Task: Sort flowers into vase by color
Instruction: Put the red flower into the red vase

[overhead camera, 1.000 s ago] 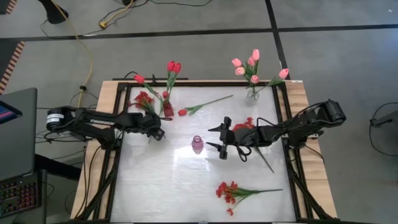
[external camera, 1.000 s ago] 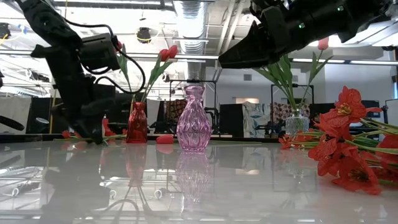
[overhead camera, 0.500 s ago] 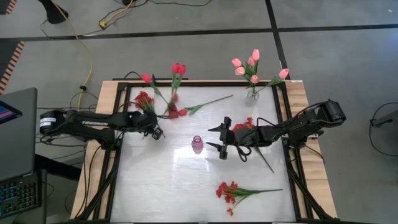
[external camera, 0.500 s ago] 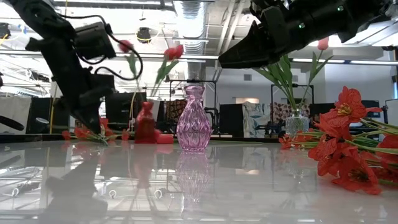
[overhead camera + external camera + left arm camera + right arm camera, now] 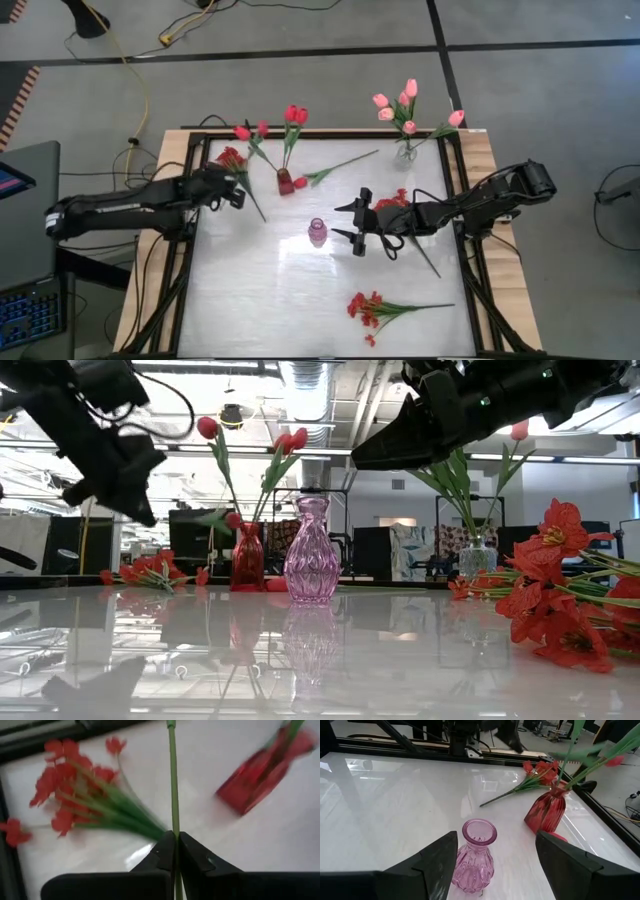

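Note:
My left gripper (image 5: 238, 196) hangs raised over the table's left side, shut on a thin green stem (image 5: 172, 780). In the high view this stem lies in line with a red bunch (image 5: 230, 158), whose blossoms rest on the table. To its right a red vase (image 5: 285, 182) stands upright with red tulips (image 5: 295, 115) in it. At the table's middle an empty pink vase (image 5: 317, 232) stands. My right gripper (image 5: 340, 222) is open just to its right, with its fingers apart toward the vase (image 5: 476, 855). My left gripper pinches the thin stem (image 5: 173, 827) between its two shut fingers, which lie across it. The fingers slant down from the table's left side. One part of the stem runs on past the fingertips and out of the wrist picture. The other part shows between the fingers.
Pink tulips stand in a clear vase (image 5: 405, 150) at the far right. A loose red tulip (image 5: 300, 181) lies beside the red vase. One red bunch (image 5: 372, 305) lies near the front edge and another (image 5: 395, 200) lies under my right arm. A dark frame (image 5: 195, 250) borders the tabletop.
My left gripper has shut on the stem, then risen and drawn back toward the table's left edge. The red vase has rocked and slid a little toward the right, and stands upright again with its tulips.

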